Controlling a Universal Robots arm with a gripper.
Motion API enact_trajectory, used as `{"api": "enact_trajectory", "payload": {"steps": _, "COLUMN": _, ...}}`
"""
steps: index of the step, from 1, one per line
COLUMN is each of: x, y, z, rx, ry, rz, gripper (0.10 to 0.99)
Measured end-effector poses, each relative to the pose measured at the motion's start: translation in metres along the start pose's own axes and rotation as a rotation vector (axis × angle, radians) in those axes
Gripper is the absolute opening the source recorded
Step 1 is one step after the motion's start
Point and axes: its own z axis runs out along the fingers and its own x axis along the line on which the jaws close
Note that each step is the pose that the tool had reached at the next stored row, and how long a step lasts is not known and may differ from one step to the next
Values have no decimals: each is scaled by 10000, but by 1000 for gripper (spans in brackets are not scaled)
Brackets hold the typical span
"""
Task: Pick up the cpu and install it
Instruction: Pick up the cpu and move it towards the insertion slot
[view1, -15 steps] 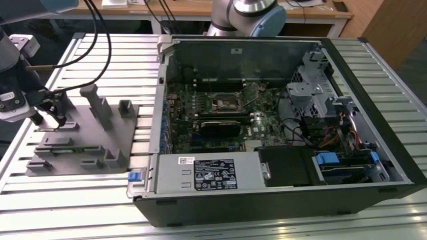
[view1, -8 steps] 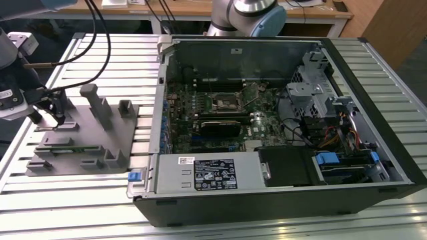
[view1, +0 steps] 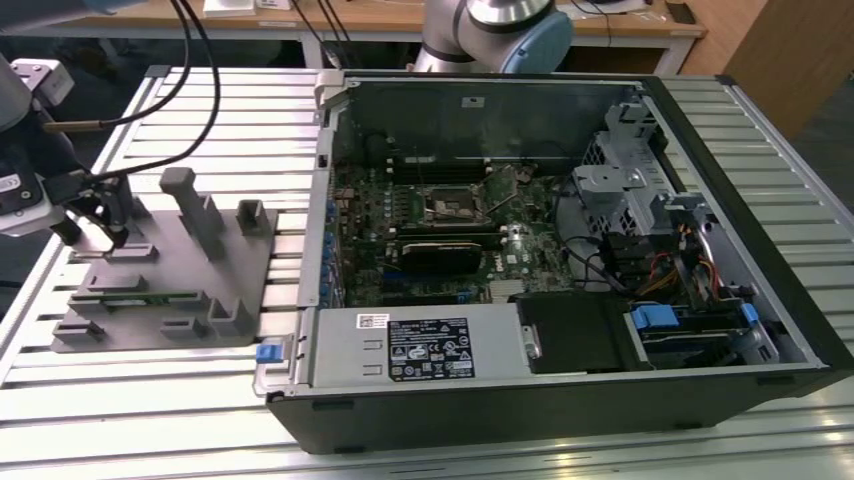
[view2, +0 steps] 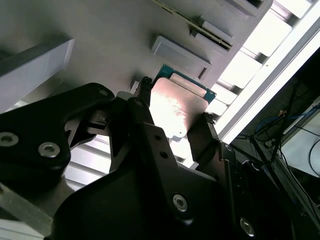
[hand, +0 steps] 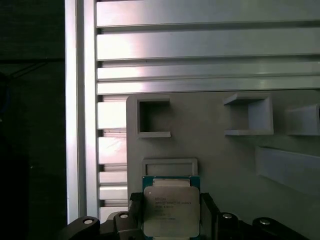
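End effector (view1: 100, 228) is clamping the cpu (hand: 170, 209) by two opposite edges.
It is hanging over the grey tray (view1: 187, 290) on the slatted tabletop (view1: 227, 110), at the exterior view's left, well apart from the open computer case (view1: 561, 400). In the second wrist view, black fingers (view2: 139, 111) are pressing against the cpu's (view2: 177, 107) sides.

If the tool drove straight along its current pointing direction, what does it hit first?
The cpu: it sits right at the tip of the tool. Directly behind it is the grey tray, so that likely comes next. The gap between cpu and tray is unclear.
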Motion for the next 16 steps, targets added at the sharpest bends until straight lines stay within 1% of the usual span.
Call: {"api": "enact_trajectory", "payload": {"steps": 16, "x": 1, "y": 4, "z": -93, "rx": 0, "ry": 1, "rz": 0, "gripper": 541}}
